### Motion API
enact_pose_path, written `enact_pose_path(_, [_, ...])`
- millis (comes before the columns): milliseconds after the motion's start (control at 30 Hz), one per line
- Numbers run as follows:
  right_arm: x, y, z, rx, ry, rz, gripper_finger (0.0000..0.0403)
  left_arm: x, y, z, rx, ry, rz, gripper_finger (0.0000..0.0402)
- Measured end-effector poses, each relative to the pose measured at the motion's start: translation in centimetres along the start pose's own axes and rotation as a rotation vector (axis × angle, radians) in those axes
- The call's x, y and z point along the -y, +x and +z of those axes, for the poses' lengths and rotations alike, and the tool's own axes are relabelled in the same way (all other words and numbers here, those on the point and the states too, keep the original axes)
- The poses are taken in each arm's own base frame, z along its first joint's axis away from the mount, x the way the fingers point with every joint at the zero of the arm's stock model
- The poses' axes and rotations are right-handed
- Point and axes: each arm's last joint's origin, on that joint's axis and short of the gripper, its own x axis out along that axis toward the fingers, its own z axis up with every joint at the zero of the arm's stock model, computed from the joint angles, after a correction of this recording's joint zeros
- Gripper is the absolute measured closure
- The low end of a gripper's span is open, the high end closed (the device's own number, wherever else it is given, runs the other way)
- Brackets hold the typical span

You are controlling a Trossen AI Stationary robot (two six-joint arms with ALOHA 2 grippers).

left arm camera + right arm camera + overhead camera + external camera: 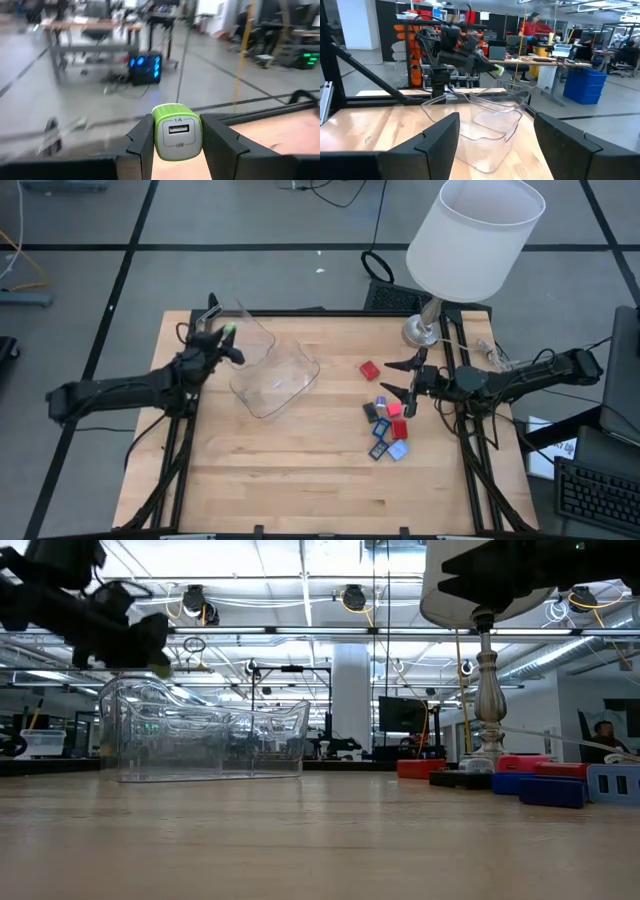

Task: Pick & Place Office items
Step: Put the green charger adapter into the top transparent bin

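While the left end effector [176, 145] clamps a green USB charger [176, 131] between its fingers, it hangs over the rim of the clear container [272, 370] at about 10 o'clock on the surface [300, 480], likely so the piece can drop inside.

Item held: charger, lime-green shell with rounded corners, white face, one USB port, port facing the wrist. Gripped by its flat sides, which seems the steadiest hold for so small a body.

Receptacle: container, transparent, wavy-walled, open top, lying at 10 o'clock from the surface's centre; nothing can be made out inside it.

Items awaiting: a loose cluster at 3 o'clock.
- red cube [370, 369], apart from the rest, toward 1 o'clock
- second red piece [394, 408], within the cluster
- blue pieces [398, 450], light blue, at the cluster's 6 o'clock end
- dark flat rectangles [372, 411], on the 9 o'clock side of the cluster

Right end effector [402, 377]: fingers spread wide, holding nothing, poised just beside the cluster's 12 o'clock end, probably placed for the next pick.

Other: lamp [470, 240], white shade, metal base, at 1 o'clock, not part of the job.
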Motion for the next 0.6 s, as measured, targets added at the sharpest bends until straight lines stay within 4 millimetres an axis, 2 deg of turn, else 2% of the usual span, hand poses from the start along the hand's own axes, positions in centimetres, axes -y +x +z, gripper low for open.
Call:
enact_pose_path(200, [0.0,0.0,0.2,0.021,-0.009,-0.002,0.0156,-0.9,1.3,-1.8,-0.053,-0.047,0.114,0.0272])
enact_pose_path(367, [0.0,0.0,0.4,0.035,-0.015,-0.003,0.0156,-1.5,2.5,-2.3,-0.073,-0.048,0.204,0.0272])
enact_pose_path(600, [0.0,0.0,0.3,0.033,-0.012,-0.003,0.0156,-1.9,4.4,-2.9,-0.095,-0.107,0.23,0.0272])
